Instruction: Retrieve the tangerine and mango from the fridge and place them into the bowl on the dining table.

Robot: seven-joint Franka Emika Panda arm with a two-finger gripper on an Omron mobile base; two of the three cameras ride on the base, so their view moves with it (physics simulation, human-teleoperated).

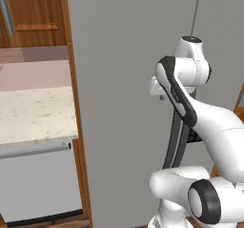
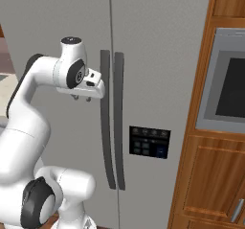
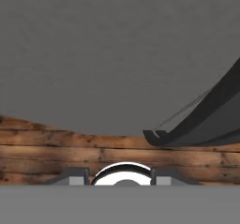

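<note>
Up close, we see the white two-finger gripper (image 2: pixel 81 98) pointing down beside the tall light-grey fridge (image 2: pixel 158 55), both doors closed. Its fingers sit partly apart, holding nothing, just at nine o'clock from the two long dark vertical handles (image 2: pixel 111 120). One beige speckled counter (image 1: pixel 35 112) lies well left.

Closed light-grey fridge (image 2: pixel 158 55), dark handles

Beige speckled counter (image 1: pixel 35 112) over a white appliance (image 1: pixel 38 184).
</note>
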